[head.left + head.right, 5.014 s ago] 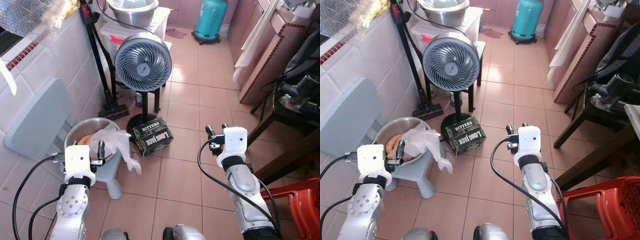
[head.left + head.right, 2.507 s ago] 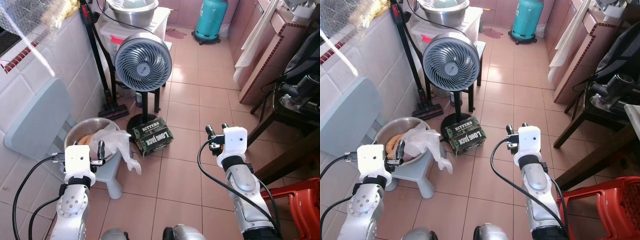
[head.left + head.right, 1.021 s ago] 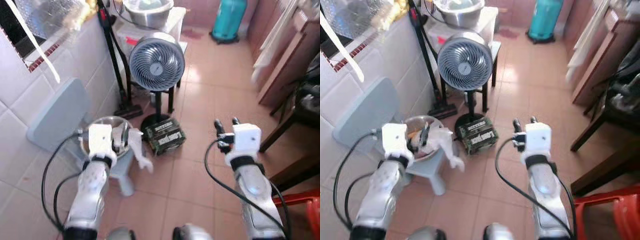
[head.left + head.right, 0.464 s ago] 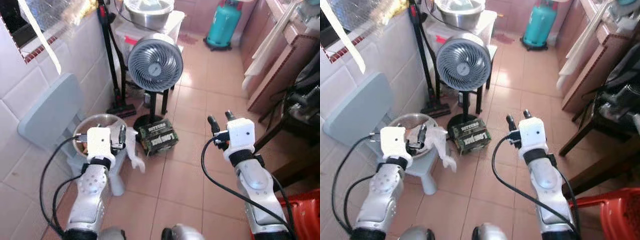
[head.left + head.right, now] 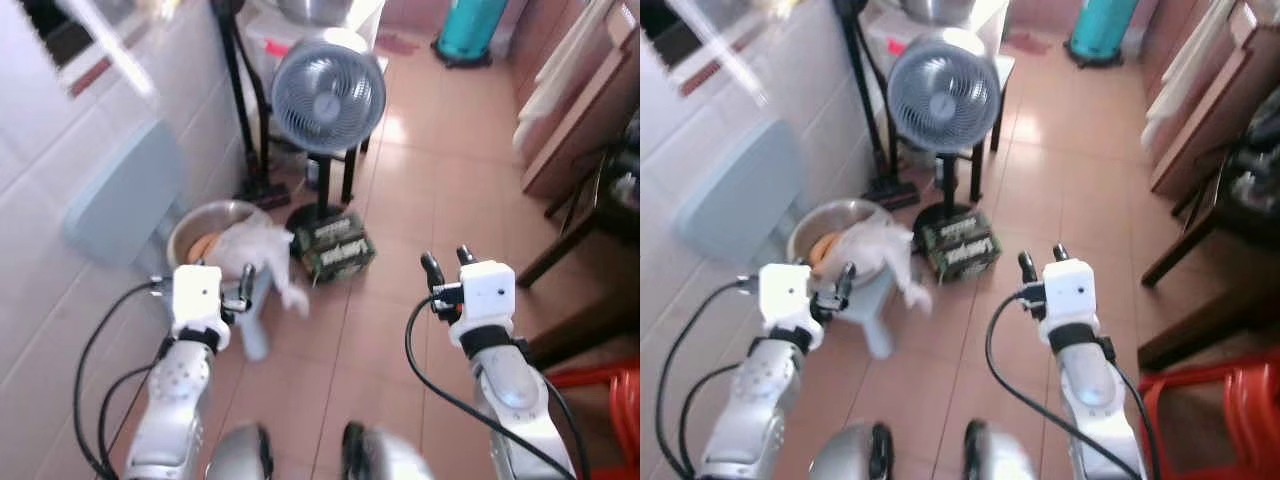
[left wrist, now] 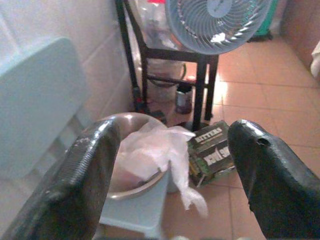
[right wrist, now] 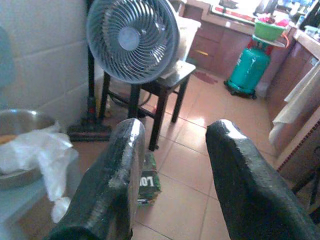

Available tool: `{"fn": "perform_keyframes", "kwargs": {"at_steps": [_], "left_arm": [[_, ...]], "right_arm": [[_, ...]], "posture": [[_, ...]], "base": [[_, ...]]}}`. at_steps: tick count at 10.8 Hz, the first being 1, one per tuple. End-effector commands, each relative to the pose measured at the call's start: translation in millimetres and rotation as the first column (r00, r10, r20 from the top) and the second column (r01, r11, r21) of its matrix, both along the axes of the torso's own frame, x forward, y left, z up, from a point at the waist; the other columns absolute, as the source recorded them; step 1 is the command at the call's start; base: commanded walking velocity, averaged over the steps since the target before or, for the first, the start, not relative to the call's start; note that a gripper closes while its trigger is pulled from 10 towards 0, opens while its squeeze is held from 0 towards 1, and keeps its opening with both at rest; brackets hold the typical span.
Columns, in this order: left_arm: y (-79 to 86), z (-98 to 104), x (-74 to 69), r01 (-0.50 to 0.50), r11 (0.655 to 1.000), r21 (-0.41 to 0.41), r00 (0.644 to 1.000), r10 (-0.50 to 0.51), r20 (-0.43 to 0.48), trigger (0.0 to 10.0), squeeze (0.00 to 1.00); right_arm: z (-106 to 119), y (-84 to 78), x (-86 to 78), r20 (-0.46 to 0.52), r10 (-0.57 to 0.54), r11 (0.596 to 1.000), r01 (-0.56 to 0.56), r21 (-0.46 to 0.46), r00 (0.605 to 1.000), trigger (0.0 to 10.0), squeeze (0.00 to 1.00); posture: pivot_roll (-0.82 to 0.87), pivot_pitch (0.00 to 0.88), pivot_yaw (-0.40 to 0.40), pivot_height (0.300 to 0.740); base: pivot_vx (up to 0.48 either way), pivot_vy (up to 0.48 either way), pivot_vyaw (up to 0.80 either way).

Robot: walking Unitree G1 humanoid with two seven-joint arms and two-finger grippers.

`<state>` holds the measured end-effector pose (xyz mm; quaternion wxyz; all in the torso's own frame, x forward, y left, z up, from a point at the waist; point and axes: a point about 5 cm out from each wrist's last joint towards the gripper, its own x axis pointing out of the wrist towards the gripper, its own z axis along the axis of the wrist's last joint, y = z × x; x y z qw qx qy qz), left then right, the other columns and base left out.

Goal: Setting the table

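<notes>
Both arms are held up in front of me over a tiled kitchen floor. My left gripper is open and holds nothing; between its fingers, further off, I see a steel bowl with a white plastic bag in it. My right gripper is also open and holds nothing, raised above bare floor tiles at the right. The bowl rests on a small pale blue stool by the left wall, ahead of the left gripper. No dishes or cutlery can be made out.
A standing fan and a green carton at its foot stand ahead. A stick vacuum leans at the left wall. At the right are dark wooden furniture legs and a red plastic chair. A teal gas cylinder stands far back.
The whole picture has shifted and is blurred, so the camera has moved. Both arms stay raised with their fingers open, and nothing has been taken hold of.
</notes>
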<state>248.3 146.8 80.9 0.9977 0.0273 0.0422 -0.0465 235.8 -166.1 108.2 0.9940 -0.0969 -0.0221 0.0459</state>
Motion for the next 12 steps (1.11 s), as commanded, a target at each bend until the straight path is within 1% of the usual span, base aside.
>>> {"fn": "perform_keyframes", "kwargs": {"at_steps": [1, 2, 3, 5, 8, 9, 10, 11, 12], "left_arm": [[-0.3, -1, -1.4, 0.014, 1.0, -0.003, 1.0, -0.014, -0.017, 10.0, 0.0], [0.5, 0, 0.7, 0.016, 1.0, -0.004, 1.0, -0.016, -0.016, 10.0, 0.0], [2.9, 4, 4.8, 0.014, 1.0, 0.001, 1.0, -0.014, -0.007, 10.0, 0.0], [5.8, 6, 8.1, 0.016, 1.0, -0.018, 1.0, -0.016, -0.013, 10.0, 0.0], [8.0, 5, 9.2, 0.019, 0.999, -0.032, 1.0, -0.019, -0.025, 10.0, 0.0], [6.7, 6, 8.9, 0.026, 0.999, -0.043, 1.0, -0.026, -0.016, 10.0, 0.0], [8.1, 5, 6.5, 0.012, 0.998, -0.056, 1.0, -0.014, -0.025, 10.0, 0.0], [8.3, -1, 1.3, 0.009, 0.997, -0.072, 0.999, -0.012, -0.037, 10.0, 0.0], [5.7, -3, -1.3, 0.017, 0.999, -0.045, 0.999, -0.018, -0.032, 10.0, 0.0]], "right_arm": [[1, -3.0, -0.8, -0.001, -0.017, 1.0, 0.017, -0.009, 1.0, 10.0, 0.0], [2, -4.7, -0.4, 0.0, -0.026, 1.0, 0.026, -0.01, 1.0, 10.0, 0.0], [2, -6.5, 0.2, -0.001, -0.038, 0.999, 0.038, -0.008, 0.999, 10.0, 0.0], [2, -4.7, 1.3, -0.002, -0.044, 0.999, 0.044, -0.002, 0.999, 10.0, 0.0], [1, -3.0, 0.4, -0.008, -0.054, 0.999, 0.054, 0.004, 0.998, 10.0, 0.0], [0, -3.1, -1.3, -0.014, -0.055, 0.998, 0.055, 0.005, 0.998, 10.0, 0.0], [-2, -2.9, -3.4, -0.022, -0.054, 0.999, 0.054, 0.003, 0.998, 10.0, 0.0], [-6, -3.2, -5.7, -0.034, -0.056, 0.998, 0.056, 0.003, 0.998, 10.0, 0.0], [-8, -3.7, -5.9, -0.036, -0.056, 0.998, 0.056, 0.003, 0.998, 10.0, 0.0]], "posture": [[-0.04, 0.139, 0.025, 0.74], [-0.04, 0.137, 0.029, 0.74], [-0.04, 0.135, 0.032, 0.74], [-0.04, 0.131, 0.04, 0.74], [-0.04, 0.139, 0.047, 0.74], [-0.03, 0.147, 0.043, 0.74], [-0.03, 0.144, 0.043, 0.74], [-0.03, 0.133, 0.041, 0.74], [-0.03, 0.118, 0.034, 0.74]], "base": [[-0.319, 0.0, 0.0], [-0.244, 0.0, 0.0], [0.0, 0.0, 0.0], [0.0, 0.0, 0.0], [0.0, 0.48, -0.8], [0.0, 0.48, -0.8], [0.0, 0.48, -0.8], [0.0, 0.0, -0.8], [0.0, 0.0, -0.8]]}}
